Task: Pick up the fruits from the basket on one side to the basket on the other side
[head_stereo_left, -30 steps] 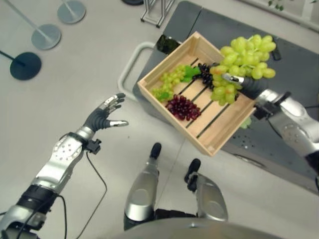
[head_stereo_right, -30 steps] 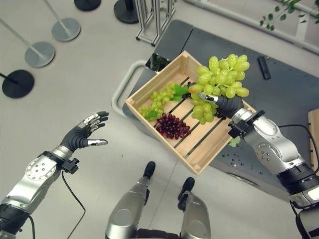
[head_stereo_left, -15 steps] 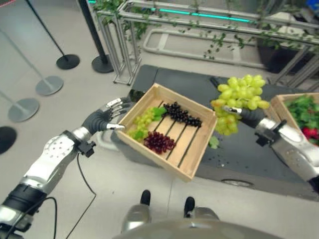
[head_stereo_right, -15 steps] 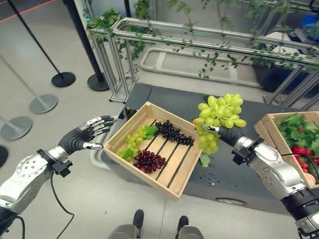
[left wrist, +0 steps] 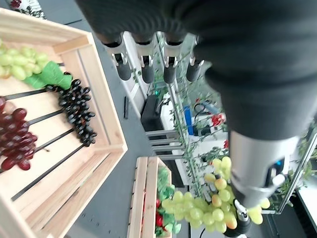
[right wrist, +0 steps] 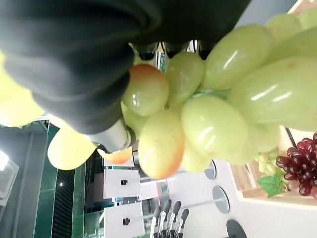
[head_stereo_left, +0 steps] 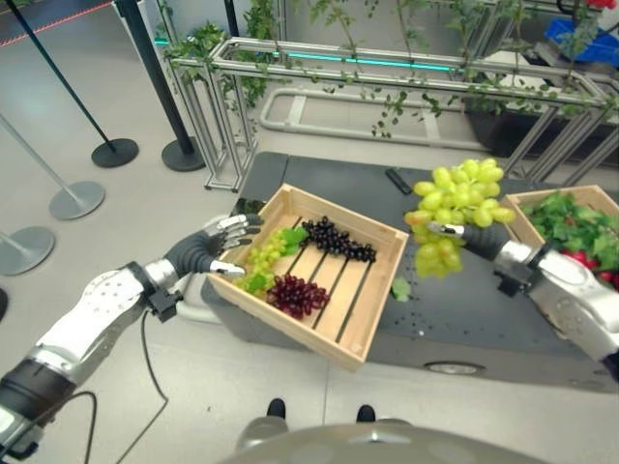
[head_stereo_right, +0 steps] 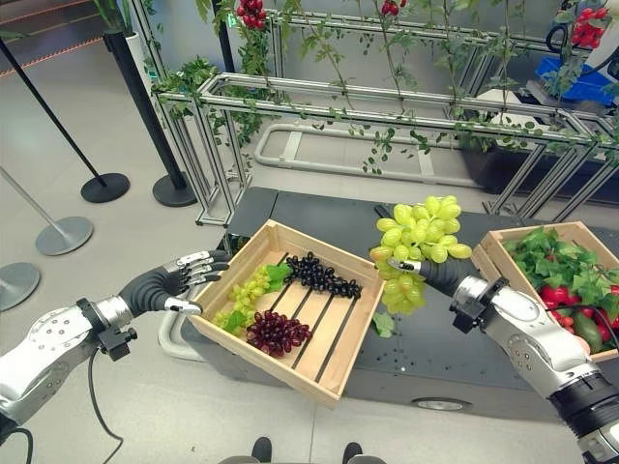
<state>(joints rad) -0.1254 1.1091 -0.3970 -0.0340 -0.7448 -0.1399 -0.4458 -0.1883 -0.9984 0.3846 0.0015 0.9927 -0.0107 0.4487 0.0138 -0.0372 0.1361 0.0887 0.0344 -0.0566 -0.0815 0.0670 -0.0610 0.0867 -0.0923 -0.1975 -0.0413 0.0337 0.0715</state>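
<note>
My right hand [head_stereo_left: 481,238] is shut on a big bunch of green grapes [head_stereo_left: 456,203], held in the air over the dark table [head_stereo_left: 464,319] between two crates. Up close the bunch [right wrist: 213,124] lies against the hand's curled fingers. The wooden crate [head_stereo_left: 290,329] on the left holds small green grapes [head_stereo_left: 267,255], black grapes [head_stereo_left: 336,240] and red grapes [head_stereo_left: 295,293]. At the right stands a second crate [head_stereo_right: 532,230] with green leaves and red fruit. My left hand [head_stereo_left: 207,251] is open beside the left crate's near left corner; its straight fingers [left wrist: 143,59] point past the crate.
A loose green leaf [head_stereo_left: 400,288] lies on the table by the left crate. A metal railing with vines [head_stereo_left: 387,68] runs behind the table. Post stands with round bases [head_stereo_left: 77,198] dot the floor to the left.
The camera has tilted up. My right hand carried the green bunch from above the left crate rightwards over the table. My left hand rose to the crate's corner.
</note>
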